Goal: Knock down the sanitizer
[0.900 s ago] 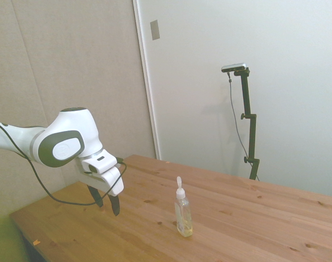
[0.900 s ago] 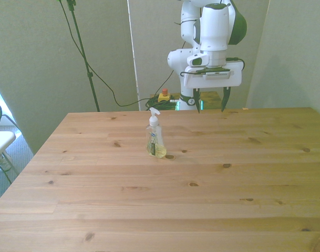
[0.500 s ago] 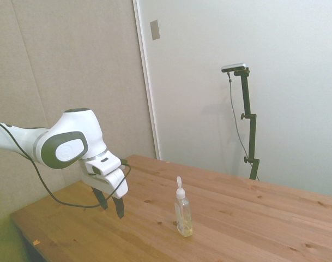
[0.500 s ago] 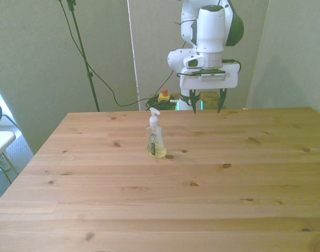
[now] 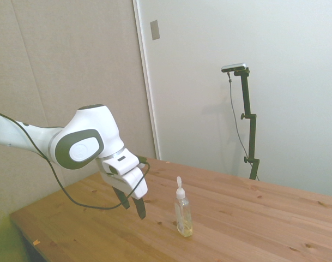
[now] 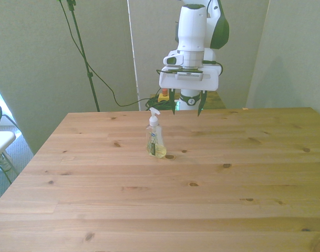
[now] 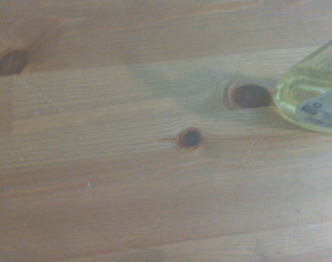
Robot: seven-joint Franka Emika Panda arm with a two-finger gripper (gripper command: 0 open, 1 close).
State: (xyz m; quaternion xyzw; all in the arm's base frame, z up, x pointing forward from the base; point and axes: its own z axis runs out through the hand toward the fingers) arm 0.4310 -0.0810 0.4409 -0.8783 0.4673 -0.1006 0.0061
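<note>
While empty, end effector [image 6: 186,109] spread beside sanitizer [image 6: 154,138].

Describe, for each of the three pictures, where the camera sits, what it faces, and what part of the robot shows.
Side view: off one side, facing the sanitizer on the table; arm and open gripper show.
Front view: across the table, facing the robot; arm and gripper show.
Wrist view: looks down on wood; no robot parts.
All share the sanitizer.
</note>
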